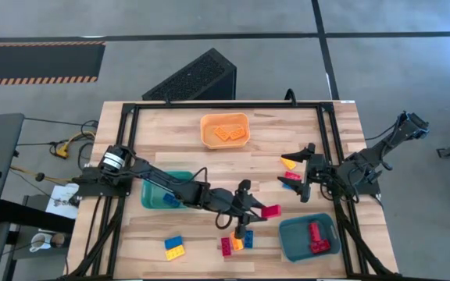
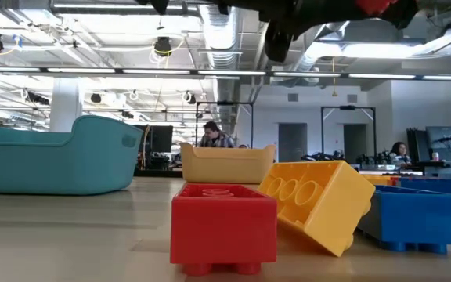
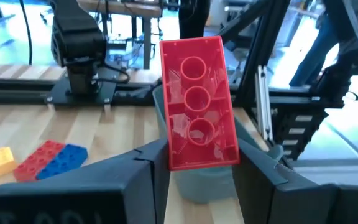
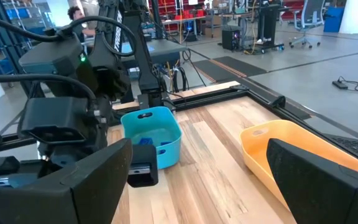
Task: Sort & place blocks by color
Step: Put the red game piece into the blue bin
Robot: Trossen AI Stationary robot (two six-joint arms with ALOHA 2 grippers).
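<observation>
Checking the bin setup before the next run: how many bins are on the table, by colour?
orange bin: 1
teal bin: 2, the left teal bin and the right teal bin
total: 3

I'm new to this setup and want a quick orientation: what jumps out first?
The left end effector holds a red block up, near the table's middle. Beyond it stands a teal bin holding red blocks. The right end effector hangs open over the yellow and red blocks at the right, and the orange bin sits at the far edge.
</observation>
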